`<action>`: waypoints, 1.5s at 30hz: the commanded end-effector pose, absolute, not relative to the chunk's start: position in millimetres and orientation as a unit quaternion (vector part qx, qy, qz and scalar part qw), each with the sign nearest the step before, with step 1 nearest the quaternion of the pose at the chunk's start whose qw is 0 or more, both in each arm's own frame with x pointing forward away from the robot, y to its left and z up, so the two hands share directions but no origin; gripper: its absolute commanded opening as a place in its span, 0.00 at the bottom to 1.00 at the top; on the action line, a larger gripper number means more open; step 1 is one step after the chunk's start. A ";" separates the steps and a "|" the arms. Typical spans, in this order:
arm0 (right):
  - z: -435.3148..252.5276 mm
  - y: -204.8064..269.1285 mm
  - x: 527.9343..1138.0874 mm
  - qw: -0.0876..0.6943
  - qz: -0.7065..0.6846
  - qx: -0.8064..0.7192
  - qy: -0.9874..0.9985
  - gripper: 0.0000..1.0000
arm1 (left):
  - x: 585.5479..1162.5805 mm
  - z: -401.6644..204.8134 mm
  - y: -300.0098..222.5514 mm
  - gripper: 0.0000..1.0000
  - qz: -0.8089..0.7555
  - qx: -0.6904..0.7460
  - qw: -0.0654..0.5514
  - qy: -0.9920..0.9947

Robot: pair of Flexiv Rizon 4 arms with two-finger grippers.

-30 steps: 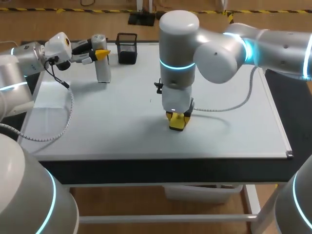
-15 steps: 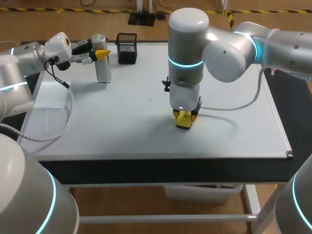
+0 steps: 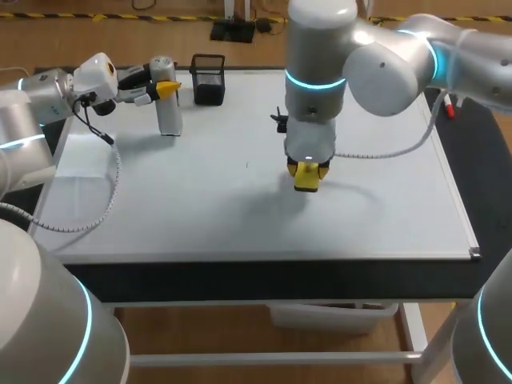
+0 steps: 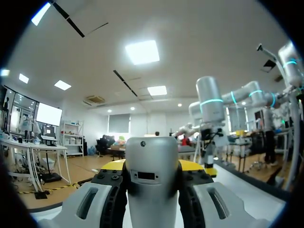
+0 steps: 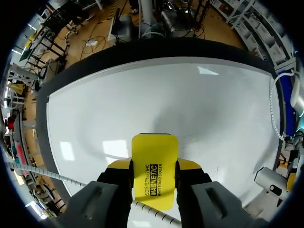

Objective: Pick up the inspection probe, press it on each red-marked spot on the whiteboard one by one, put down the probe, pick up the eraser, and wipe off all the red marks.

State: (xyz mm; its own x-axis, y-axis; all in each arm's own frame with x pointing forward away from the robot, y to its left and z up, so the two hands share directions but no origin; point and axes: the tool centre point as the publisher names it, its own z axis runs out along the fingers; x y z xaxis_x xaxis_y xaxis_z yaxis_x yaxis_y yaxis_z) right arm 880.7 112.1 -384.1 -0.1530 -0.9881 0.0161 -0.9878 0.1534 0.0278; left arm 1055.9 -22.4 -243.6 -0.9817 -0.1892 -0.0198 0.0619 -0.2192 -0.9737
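The right fingers (image 5: 118, 176), clamped on the eraser (image 5: 154, 164), have lifted it off the whiteboard, right and farther away. No red shows, so wiping looks nearly done. The left fingers (image 4: 112, 186) grip the probe (image 3: 166, 112), far left.

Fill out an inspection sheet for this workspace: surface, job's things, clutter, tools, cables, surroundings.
Surface: whiteboard lies flat; no red marks seen in the head or right wrist views.
Job's things: inspection probe stands upright at the far left; yellow eraser is near the board's middle.
Clutter: black mesh holder sits beside the probe.
Tools: left tool is shut on the probe's top; right tool is shut on the eraser.
Cables: grey cable loops over the board; coiled cable hangs at the left edge.
Surroundings: nothing seen reaching over the table.
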 end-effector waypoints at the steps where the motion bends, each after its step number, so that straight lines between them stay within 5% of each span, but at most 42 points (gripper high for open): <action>1: -378.7 100.4 875.9 -0.007 -0.012 0.659 -0.752 0.00 | 1057.0 -243.3 -22.8 0.00 -0.779 -0.050 0.080 0.619; 26: -384.0 101.6 877.4 -0.001 -0.020 0.662 -0.749 0.00 | 1057.0 -243.3 -22.8 0.00 -0.779 -0.050 0.080 0.619; 45: -383.0 83.0 979.9 0.041 -0.029 0.670 -0.741 0.00 | 1057.0 -243.3 -22.8 0.00 -0.779 -0.050 0.080 0.619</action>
